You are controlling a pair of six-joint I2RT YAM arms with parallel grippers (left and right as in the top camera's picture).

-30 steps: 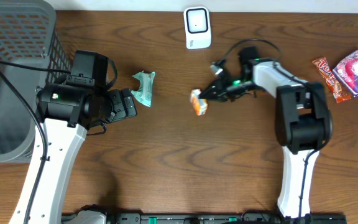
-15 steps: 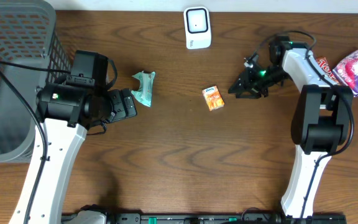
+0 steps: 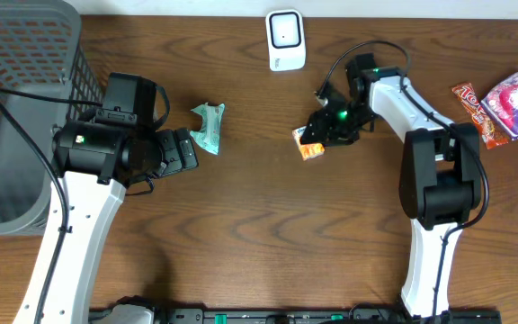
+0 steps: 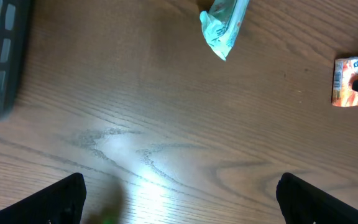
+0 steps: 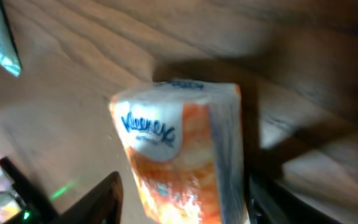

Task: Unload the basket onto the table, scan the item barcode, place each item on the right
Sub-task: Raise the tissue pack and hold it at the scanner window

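a dark brown wood-grain table [image 3: 259,234] fills nearly all of the overhead view. glare is seen on it in the left wrist view. only a thin pale strip of room is shown past its far edge.

a grey mesh basket [image 3: 25,54] is set at the far left corner, partly off the table edge.

the left arm [image 3: 79,216], white with a black head, is held over the left half, near the basket. the left fingers [image 4: 55,199] are spread wide apart, nothing is between them, and bare wood is seen below.

the right arm [image 3: 439,180] is reached in toward the table's middle. the right fingers [image 5: 101,199] are set apart on either side of the tissue pack [image 5: 179,149]. contact with it cannot be told.

a white scanner [image 3: 286,39] with a dark window is placed at the far edge, centre.

a pink squarish packet [image 3: 513,101] and a red snack bar [image 3: 472,110] are laid side by side at the far right, well apart from the rest.

a teal packet [image 3: 209,128] is laid just beside the left arm's head.

the tissue pack is found near the table's middle, nearer than the scanner and slightly to its right. it is seen as a small soft plastic pack, orange and white, with a blue kleenex logo on a white patch. no barcode is made out on the face shown.
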